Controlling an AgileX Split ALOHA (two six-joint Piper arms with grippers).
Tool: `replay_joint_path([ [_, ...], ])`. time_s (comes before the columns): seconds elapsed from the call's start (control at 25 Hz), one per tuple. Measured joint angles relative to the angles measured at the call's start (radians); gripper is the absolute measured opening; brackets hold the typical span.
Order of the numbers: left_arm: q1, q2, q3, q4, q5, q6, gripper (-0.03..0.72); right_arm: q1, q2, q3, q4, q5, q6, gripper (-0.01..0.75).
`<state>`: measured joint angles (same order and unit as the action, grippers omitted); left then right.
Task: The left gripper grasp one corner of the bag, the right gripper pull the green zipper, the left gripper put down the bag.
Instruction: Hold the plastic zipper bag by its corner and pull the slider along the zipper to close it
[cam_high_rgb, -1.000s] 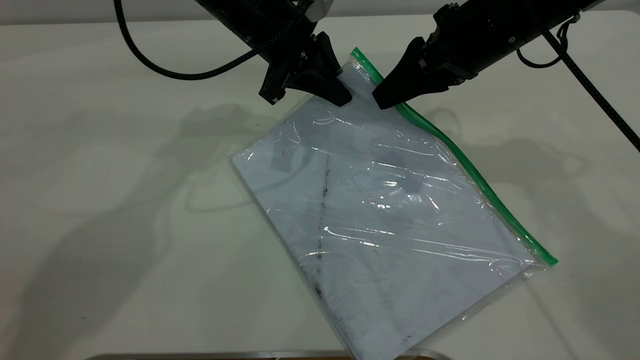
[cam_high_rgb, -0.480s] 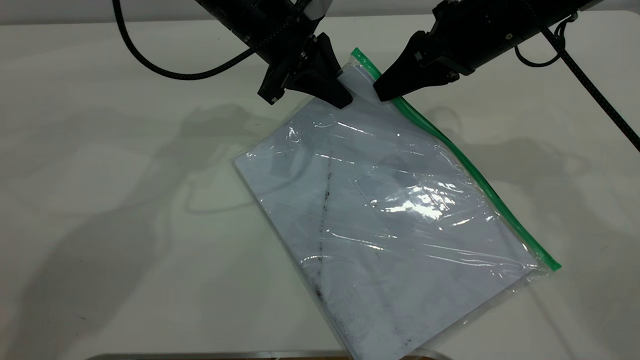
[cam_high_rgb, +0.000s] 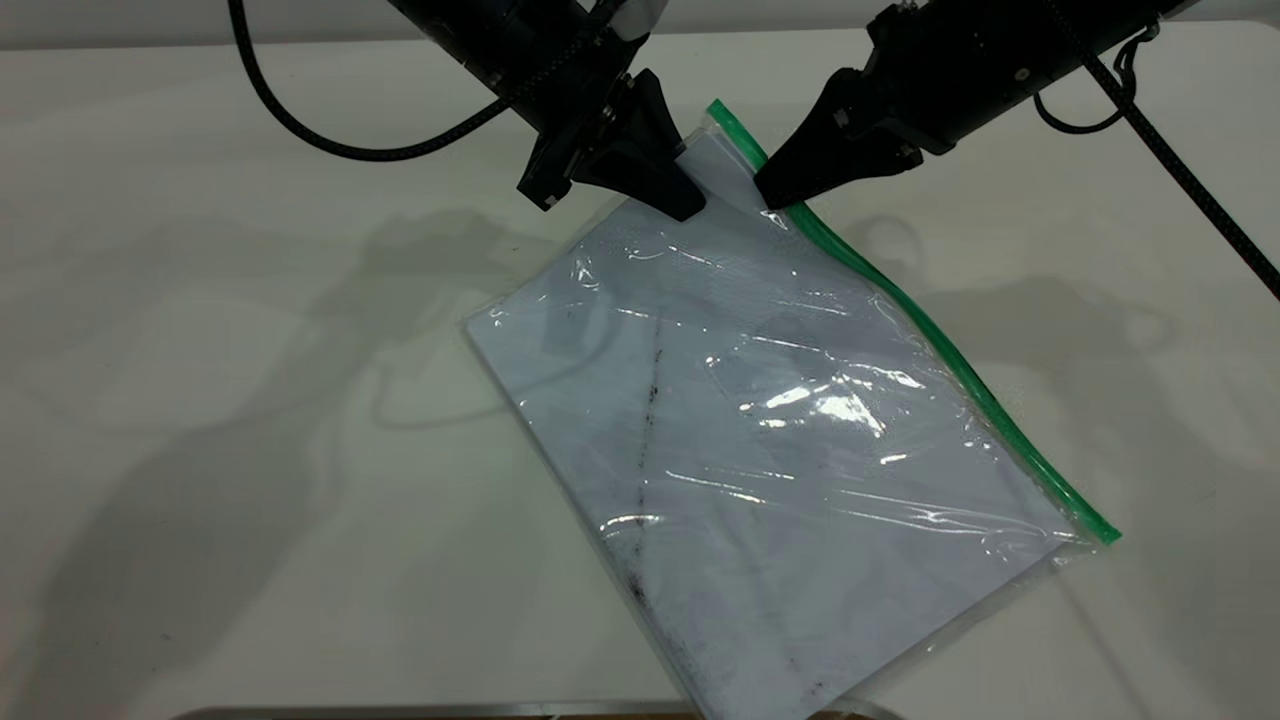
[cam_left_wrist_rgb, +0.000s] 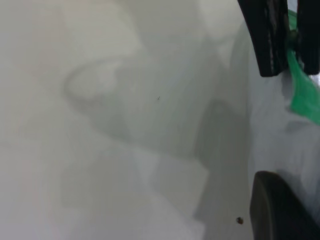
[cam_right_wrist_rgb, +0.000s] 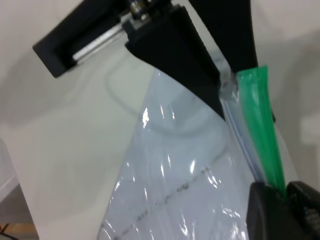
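Exterior view: bag (cam_high_rgb: 780, 440) flat on worktop (cam_high_rgb: 200, 400), far corner lifted. Left gripper (cam_high_rgb: 690, 205) shut tight on that corner. Right gripper (cam_high_rgb: 770, 195) pinched on zipper (cam_high_rgb: 940, 340) near the same corner; slider tab not clear to see. Long side of bag running from far corner, by both grippers, down toward near right. Zipper along right long edge. Could go wrong: fingers (cam_right_wrist_rgb: 267, 210) slipping off the thin green strip on a fast pull, or corner sliding out of left grip and bag dragging along.
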<state>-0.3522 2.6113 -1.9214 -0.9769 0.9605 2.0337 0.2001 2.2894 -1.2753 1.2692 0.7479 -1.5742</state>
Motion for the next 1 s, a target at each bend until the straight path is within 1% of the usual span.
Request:
replay_joint_path([
  [0.24,0.007,0.0,-0.002,-0.012,0.006,-0.021,0.053,0.0,0.0,-0.002,-0.054,-0.012,0.055,0.083],
  [1.0,0.062,-0.003,-0.002,-0.069,0.031,-0.038,0.053,0.001,0.0,-0.005,-0.072,-0.044,0.063,0.079],
])
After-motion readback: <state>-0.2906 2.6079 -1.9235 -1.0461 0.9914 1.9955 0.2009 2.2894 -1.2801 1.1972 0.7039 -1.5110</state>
